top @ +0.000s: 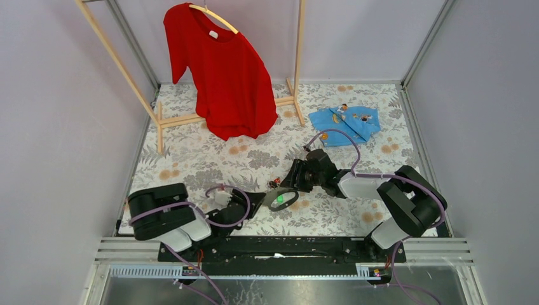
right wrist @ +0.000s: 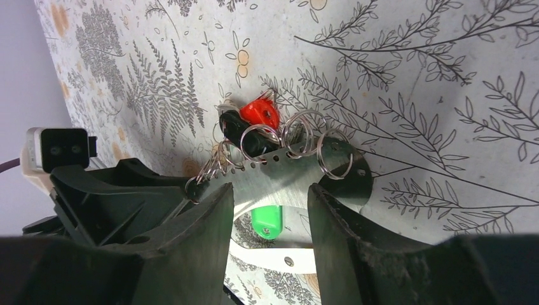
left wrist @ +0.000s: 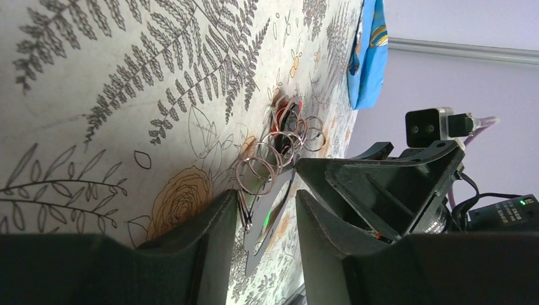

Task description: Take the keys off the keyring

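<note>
1. The keyring (top: pixel 283 199) is lying on the table (top: pixel 210 159) between both arms, with its long axis running from one to the other. The green key (right wrist: pixel 267 221) is sitting inside the loop, the red key (right wrist: pixel 259 111) and black key (right wrist: pixel 232 124) just beyond it.
2. The left gripper (left wrist: pixel 267 216), closing, and right gripper (right wrist: pixel 270 203), part open, are both straddling the band, equally near.
3. No readable writing is showing.

Keyring (top: pixel 284 199): wide, flat, shiny metal band bent into an oval loop with a row of small holes along one edge. It sits near-centre on the desk (top: pixel 191 166). Thin wire split rings (right wrist: pixel 302 136) hang from the holes. Green key (right wrist: pixel 266 220) lies inside the loop. Red key (right wrist: pixel 260 112) and black key (right wrist: pixel 234 127) are bunched together among the rings, just off the loop's far-left side.
</note>
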### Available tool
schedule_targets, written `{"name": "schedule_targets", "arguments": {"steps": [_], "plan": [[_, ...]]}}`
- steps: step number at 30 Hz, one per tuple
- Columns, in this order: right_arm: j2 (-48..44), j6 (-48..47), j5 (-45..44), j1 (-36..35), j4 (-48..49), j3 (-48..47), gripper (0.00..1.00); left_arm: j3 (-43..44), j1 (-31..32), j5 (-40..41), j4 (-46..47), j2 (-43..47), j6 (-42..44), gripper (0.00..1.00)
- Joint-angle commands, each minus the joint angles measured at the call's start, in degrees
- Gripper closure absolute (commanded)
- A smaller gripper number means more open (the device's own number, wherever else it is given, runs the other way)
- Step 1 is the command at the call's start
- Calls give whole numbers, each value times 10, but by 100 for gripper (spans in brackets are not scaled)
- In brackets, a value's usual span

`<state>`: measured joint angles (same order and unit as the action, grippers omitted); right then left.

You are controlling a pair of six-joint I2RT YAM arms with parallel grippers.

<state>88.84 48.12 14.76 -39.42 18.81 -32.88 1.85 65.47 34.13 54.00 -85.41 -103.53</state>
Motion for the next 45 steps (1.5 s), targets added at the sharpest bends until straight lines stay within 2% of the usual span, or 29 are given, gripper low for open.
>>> {"name": "schedule_targets", "arguments": {"steps": [1,8,11,15,17,19,21,26,30,31,34,39,45], "plan": [[17,8,11,-4,-17,17,46,-13,1,10,196,-58,24,58],[4,4,7,-4,-24,16,46,11,-7,-40,218,-86,68,66],[-3,-2,2,-4,-29,13,46,10,-24,-78,222,-86,86,76],[-16,-11,-3,-4,-32,12,46,15,-52,-142,200,-69,126,98],[-30,-27,-8,-4,-43,6,44,12,-81,-190,181,-49,146,100],[-55,-52,-16,-4,-65,-4,41,16,-138,-266,122,-15,174,100],[-89,-81,-25,-4,-87,-14,34,33,-189,-345,36,36,237,100],[-186,-164,-42,-3,-150,-44,16,147,-297,-528,-271,160,435,100],[-242,-231,-16,-3,-183,-73,7,256,-349,-694,-440,155,582,100],[-254,-245,-7,-3,-206,-79,6,284,-353,-709,-483,149,618,100],[-291,-276,27,-3,-236,-92,3,350,-353,-782,-579,129,696,100],[-333,-312,71,-3,-302,-117,2,426,-353,-852,-684,126,794,100],[-315,-326,198,-4,-335,-111,5,445,-352,-916,-713,144,842,100]]}}
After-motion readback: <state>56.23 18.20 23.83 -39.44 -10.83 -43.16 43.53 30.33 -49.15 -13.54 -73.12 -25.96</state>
